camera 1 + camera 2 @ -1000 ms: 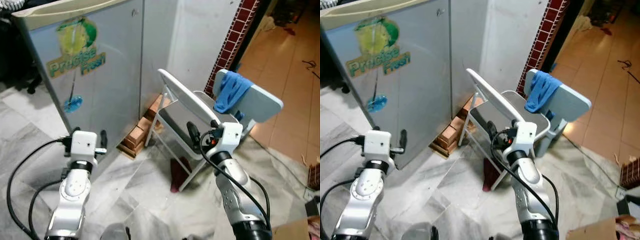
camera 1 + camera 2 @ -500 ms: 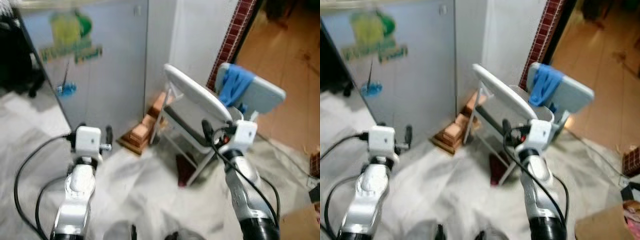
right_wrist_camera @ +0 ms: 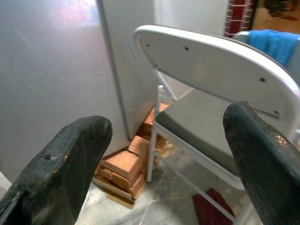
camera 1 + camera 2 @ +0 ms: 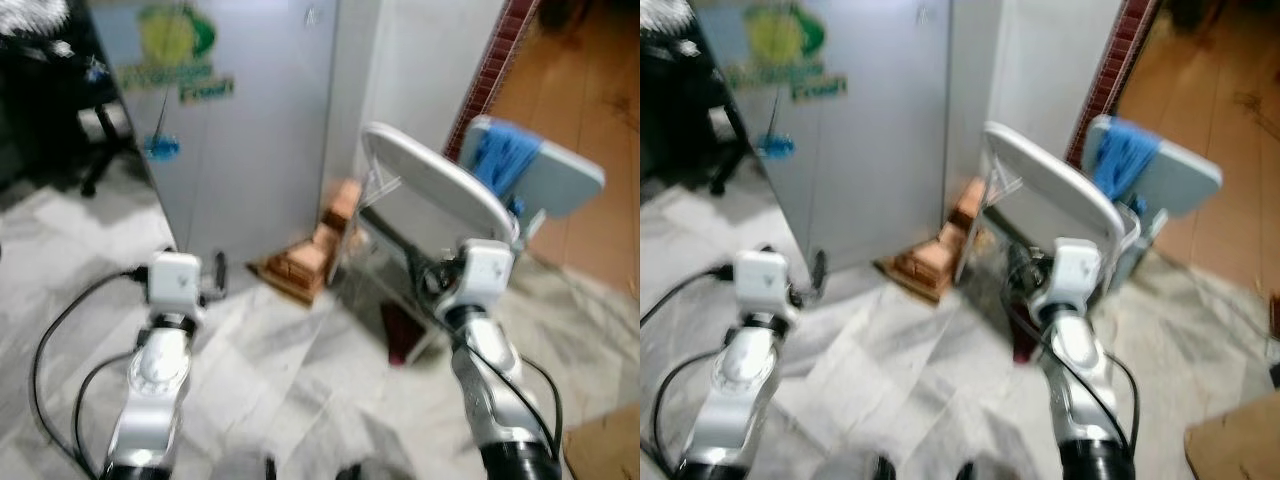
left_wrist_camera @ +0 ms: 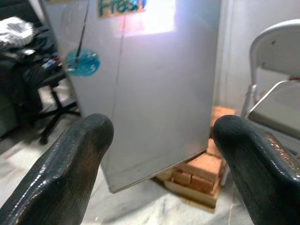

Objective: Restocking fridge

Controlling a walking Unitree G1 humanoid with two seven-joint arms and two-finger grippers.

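With both the left gripper [image 5: 159, 173] and right gripper [image 3: 164, 173] spread apart and empty, you faced the fridge [image 4: 250, 130] at the frame's upper left, so you needed to swing wide of the folding chair [image 4: 435, 195] beside it.

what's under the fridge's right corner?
A stack of bricks on a wooden board props the fridge beside the folding chair. How far they reach beneath is hidden by the fridge body.

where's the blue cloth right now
The blue cloth is draped over the back of the farther chair, on the robot's right in the eye views, just behind the white folding chair and near the brick pillar.
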